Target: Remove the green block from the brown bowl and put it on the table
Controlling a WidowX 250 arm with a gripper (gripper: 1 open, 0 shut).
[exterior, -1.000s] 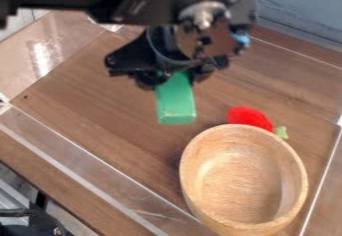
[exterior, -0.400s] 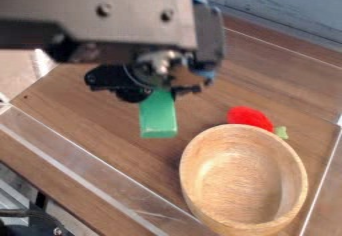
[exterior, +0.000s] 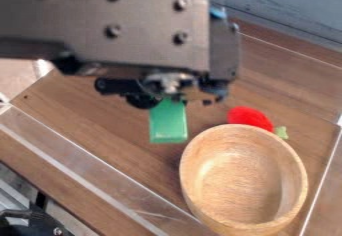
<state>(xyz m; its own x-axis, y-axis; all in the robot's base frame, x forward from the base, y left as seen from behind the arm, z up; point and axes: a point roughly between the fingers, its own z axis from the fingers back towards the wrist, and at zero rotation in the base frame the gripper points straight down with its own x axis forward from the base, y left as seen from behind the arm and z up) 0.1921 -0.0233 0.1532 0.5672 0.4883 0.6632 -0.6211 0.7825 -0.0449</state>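
Camera view, single angle, from above and in front. Green block [exterior: 168,122] is out of the brown bowl [exterior: 246,177], hanging from the gripper [exterior: 166,87] just left of the bowl's rim and over bare table [exterior: 80,120]. Upper end of the block disappears between the dark fingers; lower end points down toward the wood. Cannot tell from this angle whether the lower end already touches the surface or hangs a little above it. Claw is pinching the block, jaws held apart by its width. Bowl interior empty. Small red object with a green tip [exterior: 249,118] lies on the table just beyond the bowl's far rim, to the block's right and apart from it.

Step in hand, as I judge it: placing. Removal is done; block has yet to be set down and let go. Next move calls for lowering until the block rests on the wood, spreading the jaws, then lifting clear without dragging it. Block is close to the bowl rim, so release should stay left of it.

Versus a second ago: arm housing now fills far more of the upper frame. Block sits slightly lower in frame. Bowl and red object unmoved.
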